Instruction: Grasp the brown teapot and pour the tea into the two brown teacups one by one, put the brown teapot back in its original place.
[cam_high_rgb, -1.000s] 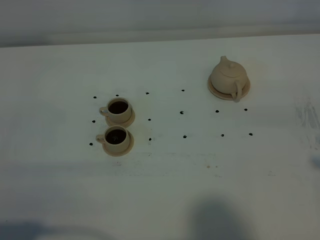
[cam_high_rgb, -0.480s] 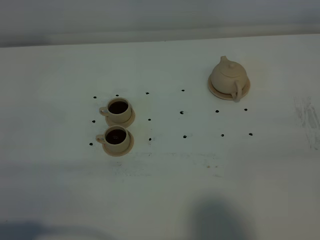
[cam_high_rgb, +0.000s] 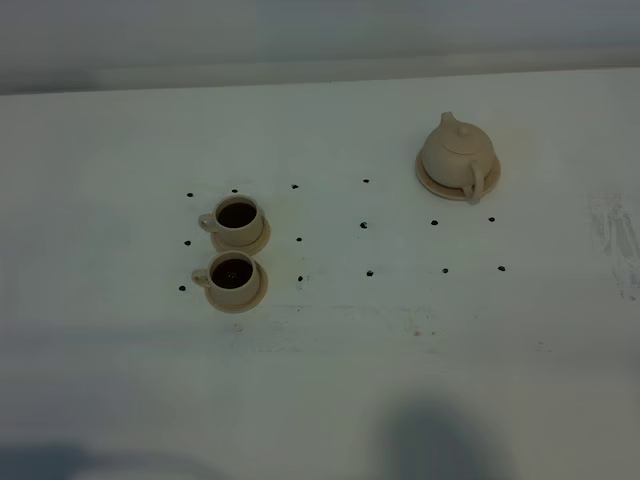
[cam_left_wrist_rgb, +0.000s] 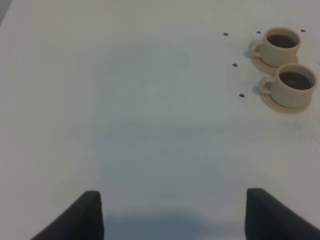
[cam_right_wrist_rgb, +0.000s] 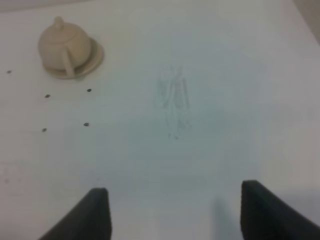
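Your brown teapot (cam_high_rgb: 457, 155) sits upright on its wide saucer (cam_high_rgb: 431, 178), well apart from the two brown teacups (cam_high_rgb: 236, 248), both already dark with tea, so nothing looks left to grasp. It lies ahead of the right claw (cam_right_wrist_rgb: 175, 212), whose fingers stand wide over bare tabletop (cam_high_rgb: 330, 380), handle towards that claw. The left claw (cam_left_wrist_rgb: 175, 215) holds nothing; its fingers look spread, so I cannot tell its state. Everything is smooth, rounded beige ceramic.
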